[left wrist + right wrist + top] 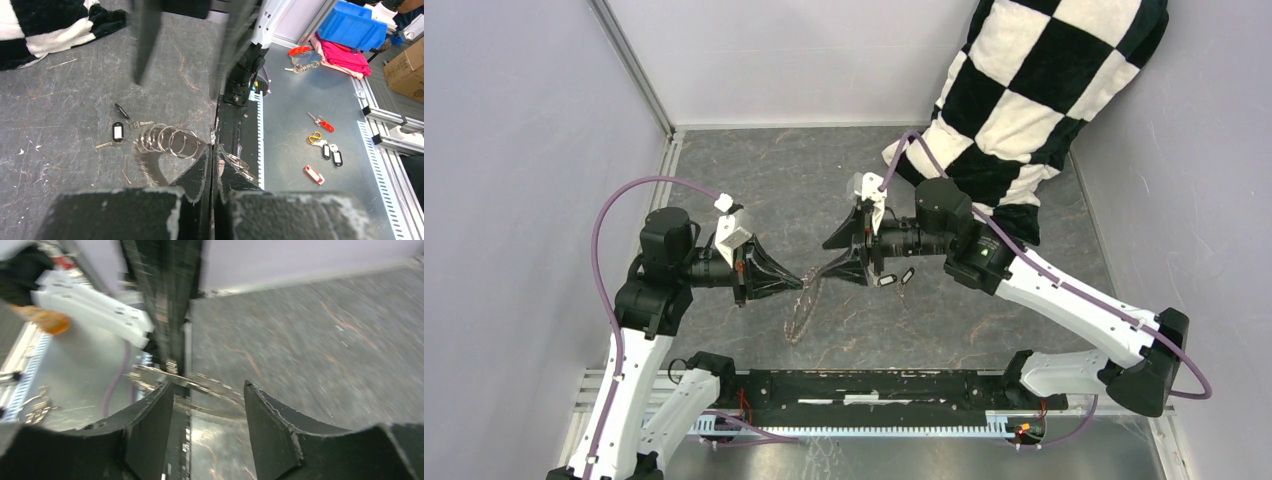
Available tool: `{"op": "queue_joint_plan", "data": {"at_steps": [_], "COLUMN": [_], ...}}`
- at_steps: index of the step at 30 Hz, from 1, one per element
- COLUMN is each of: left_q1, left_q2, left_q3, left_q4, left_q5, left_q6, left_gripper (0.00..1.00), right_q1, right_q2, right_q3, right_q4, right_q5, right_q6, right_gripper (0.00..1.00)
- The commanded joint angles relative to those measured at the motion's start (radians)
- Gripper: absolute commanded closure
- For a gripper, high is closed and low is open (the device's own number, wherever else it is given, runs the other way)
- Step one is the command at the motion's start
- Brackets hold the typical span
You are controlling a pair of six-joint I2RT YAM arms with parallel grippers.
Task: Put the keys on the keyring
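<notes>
- The left pincer (796, 284) is clamped tight on the keyring (797, 315), whose rings hang toward 6 o'clock above the table (754, 170).
- The right pincer (207, 390), at its 3 o'clock, stands parted astride a ring's edge.
- The keys (889, 280) lie on the table further toward 3 o'clock.

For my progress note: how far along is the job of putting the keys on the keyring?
Early stage. Done: the left gripper is shut on the keyring. In hand: the right gripper stands open around the ring, not gripping it. Remaining: both keys lie loose on the table, neither threaded on.
</notes>
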Motion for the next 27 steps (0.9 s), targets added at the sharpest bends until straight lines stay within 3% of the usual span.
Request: {"op": "queue_joint_plan", "data": {"at_steps": [1,7,11,13,22,27], "left_q1": [-0.001,-0.001,0.0,-0.001,-0.001,-0.001], "left_q2": [-0.006,-0.002,-0.003,-0.002,0.0,-0.009], "left_q3": [0.028,0.025,0.021,0.018,0.011,0.004], "left_q4": [0.046,0.053,0.054,0.053,0.055,0.055], "left_q5": [0.007,0.002,-0.002,-0.003,-0.009,-0.009], "left_q6": [-0.017,-0.019,-0.019,-0.013,-0.003,0.007], "left_gripper": [0.98,0.98,0.98,0.98,0.98,0.98], "right_q1": [-0.12,-0.318,-0.337,-0.337,-0.359,-0.427], "right_q2": [-0.051,-0.099,-0.078,-0.048,0.086,0.167], "right_q3": [-0.076,-0.369,-0.486,-0.501,-0.538,-0.543], "right_q4": [-0.074,-0.006,0.009,-0.016,0.05,0.088], "right_q5": [0.245,0.343,0.344,0.342,0.338,0.22], "right_q6": [-0.015,-0.066,-0.252,-0.328,-0.293,-0.268], "right_gripper": [0.38,0.3,0.31,0.32,0.42,0.44]}}
